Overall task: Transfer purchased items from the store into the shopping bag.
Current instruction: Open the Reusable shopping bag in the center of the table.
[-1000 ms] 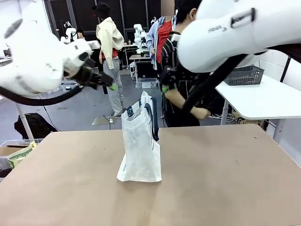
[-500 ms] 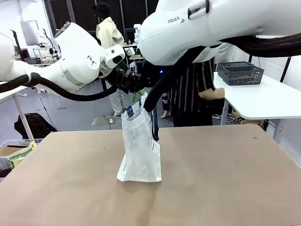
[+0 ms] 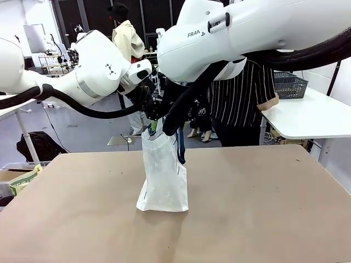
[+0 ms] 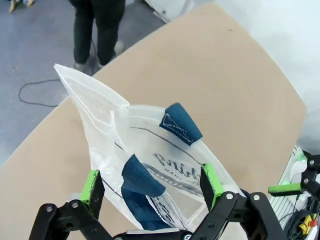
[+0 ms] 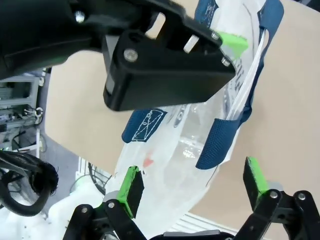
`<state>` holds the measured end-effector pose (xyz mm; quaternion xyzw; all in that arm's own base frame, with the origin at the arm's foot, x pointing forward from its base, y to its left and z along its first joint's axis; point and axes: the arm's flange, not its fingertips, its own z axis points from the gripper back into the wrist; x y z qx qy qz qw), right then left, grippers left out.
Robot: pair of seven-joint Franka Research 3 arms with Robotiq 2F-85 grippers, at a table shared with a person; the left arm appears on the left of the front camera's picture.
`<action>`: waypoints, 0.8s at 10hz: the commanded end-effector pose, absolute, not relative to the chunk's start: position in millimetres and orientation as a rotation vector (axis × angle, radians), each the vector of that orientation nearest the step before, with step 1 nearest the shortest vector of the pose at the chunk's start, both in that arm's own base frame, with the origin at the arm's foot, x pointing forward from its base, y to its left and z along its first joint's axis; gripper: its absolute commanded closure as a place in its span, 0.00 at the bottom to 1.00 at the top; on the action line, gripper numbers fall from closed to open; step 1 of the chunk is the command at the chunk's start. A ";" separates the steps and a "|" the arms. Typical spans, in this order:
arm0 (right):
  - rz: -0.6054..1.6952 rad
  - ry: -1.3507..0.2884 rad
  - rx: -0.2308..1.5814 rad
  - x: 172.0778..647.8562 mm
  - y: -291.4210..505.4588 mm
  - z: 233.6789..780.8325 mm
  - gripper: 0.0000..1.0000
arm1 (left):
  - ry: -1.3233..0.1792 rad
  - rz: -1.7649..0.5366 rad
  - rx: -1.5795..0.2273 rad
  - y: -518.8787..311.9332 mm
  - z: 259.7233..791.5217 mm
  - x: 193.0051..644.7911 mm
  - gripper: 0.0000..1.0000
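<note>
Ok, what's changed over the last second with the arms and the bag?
Both arms swung in from the sides toward the middle. The left end effector and right end effector now hang open over the shopping bag, at its top, gripping nothing. The person stepped toward the picture's right. The shopping bag stands where it was on the table.

Front view: taken from robot's side, faced across the bench (image 3: 263, 208) toward the far side, bag (image 3: 163, 175) at mid-range. Both wrist views: aimed down along the left claw (image 4: 151, 181) and right claw (image 5: 193, 185), close above the bag. Bag and bench are shared by all three.
</note>
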<state>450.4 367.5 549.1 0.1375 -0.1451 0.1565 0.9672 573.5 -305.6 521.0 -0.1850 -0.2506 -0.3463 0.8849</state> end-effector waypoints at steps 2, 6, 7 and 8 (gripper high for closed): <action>0.301 -0.261 0.281 456.8 367.9 549.2 0.00 | -0.459 -0.712 -0.332 -301.0 513.9 583.9 0.00; 0.288 -0.242 0.251 458.5 364.1 541.3 0.00 | -0.419 -0.712 -0.339 -301.6 507.9 584.0 0.00; 0.280 -0.241 0.245 458.5 362.5 539.2 0.00 | -0.414 -0.712 -0.338 -300.6 507.3 584.3 0.00; 0.276 -0.242 0.247 458.3 361.0 538.7 0.00 | -0.411 -0.712 -0.342 -301.1 507.0 584.0 0.00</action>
